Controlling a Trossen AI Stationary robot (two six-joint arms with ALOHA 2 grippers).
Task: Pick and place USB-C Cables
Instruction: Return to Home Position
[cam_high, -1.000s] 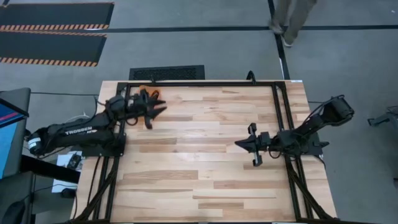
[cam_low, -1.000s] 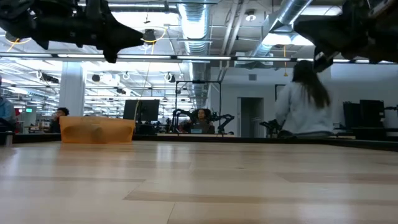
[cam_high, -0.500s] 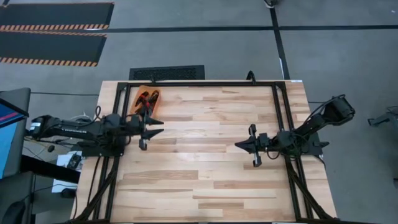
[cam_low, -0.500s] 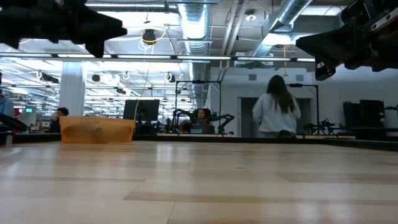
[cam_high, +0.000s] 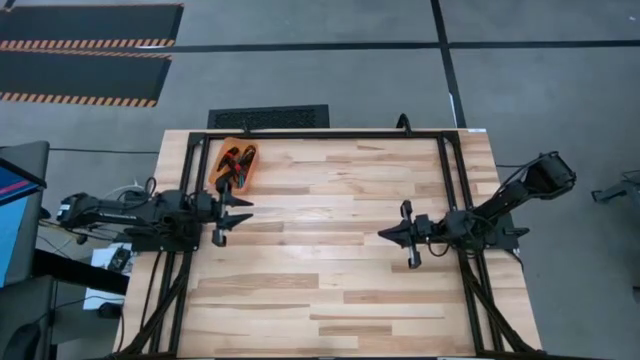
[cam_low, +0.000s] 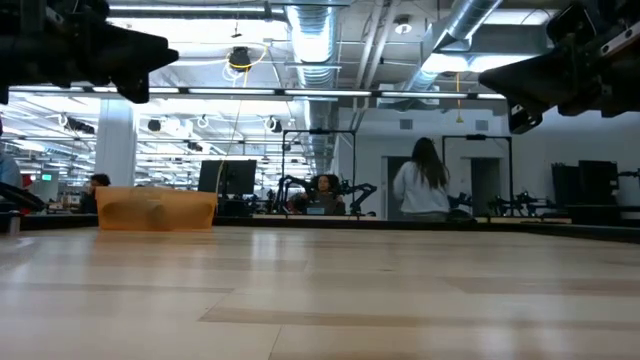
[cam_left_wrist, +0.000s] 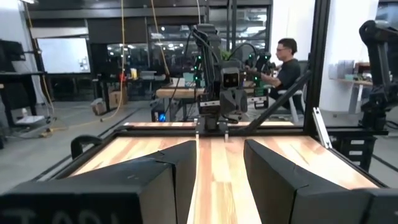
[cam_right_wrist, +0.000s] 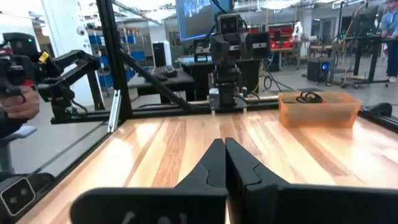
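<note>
An orange bin stands on the wooden table near its far left corner. It holds small coiled cable bundles, black and red as far as I can see. The bin also shows in the low view and in the right wrist view, where a black cable lies at its top. My left gripper is open and empty, above the table just on the near side of the bin. My right gripper is shut and empty, above the table's right half.
A black metal frame runs along the table's far edge and down both sides. The bare wood between the two grippers holds nothing that I can see. A person walks in the room beyond the table.
My left gripper has drawn back from over the orange bin toward the table's near and left edges, its arm folding in, and it is empty. The bin and its cables have stayed in place. The person in the room behind has walked leftward.
</note>
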